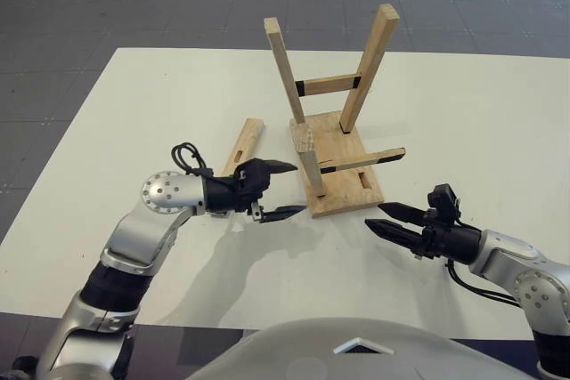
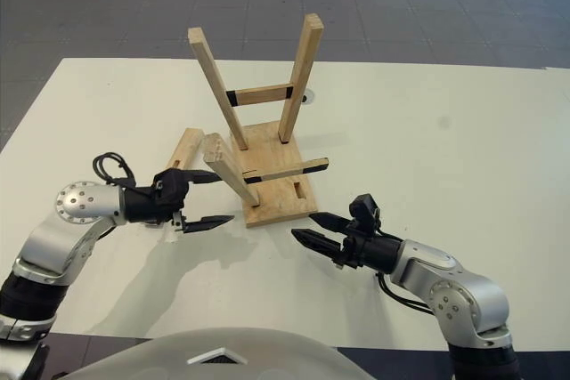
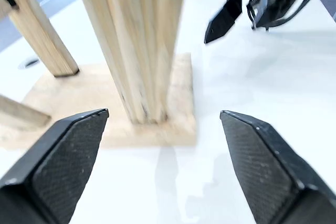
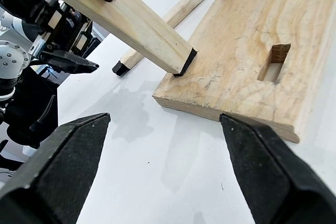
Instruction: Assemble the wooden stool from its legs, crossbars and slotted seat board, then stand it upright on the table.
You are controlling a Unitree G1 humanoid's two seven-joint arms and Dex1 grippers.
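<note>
The stool stands upside down: its seat board point(image 1: 349, 195) lies flat on the white table point(image 1: 472, 122) with three legs up, two at the back point(image 1: 285, 64) point(image 1: 370, 60) joined by a crossbar point(image 1: 329, 84). The front leg point(image 1: 309, 162) leans and carries a second crossbar point(image 1: 367, 160) whose free end juts right. An empty slot point(image 4: 274, 61) shows in the board. A loose leg point(image 1: 242, 147) lies left of the board. My left gripper point(image 1: 298, 189) is open, its fingertips just short of the front leg. My right gripper point(image 1: 374, 215) is open, just off the board's near right corner.
The table's front edge runs close below both arms. Open tabletop spreads to the right and far left of the stool. A small round hole point(image 2: 307, 95) sits in the table behind the back legs. Grey floor lies beyond the far edge.
</note>
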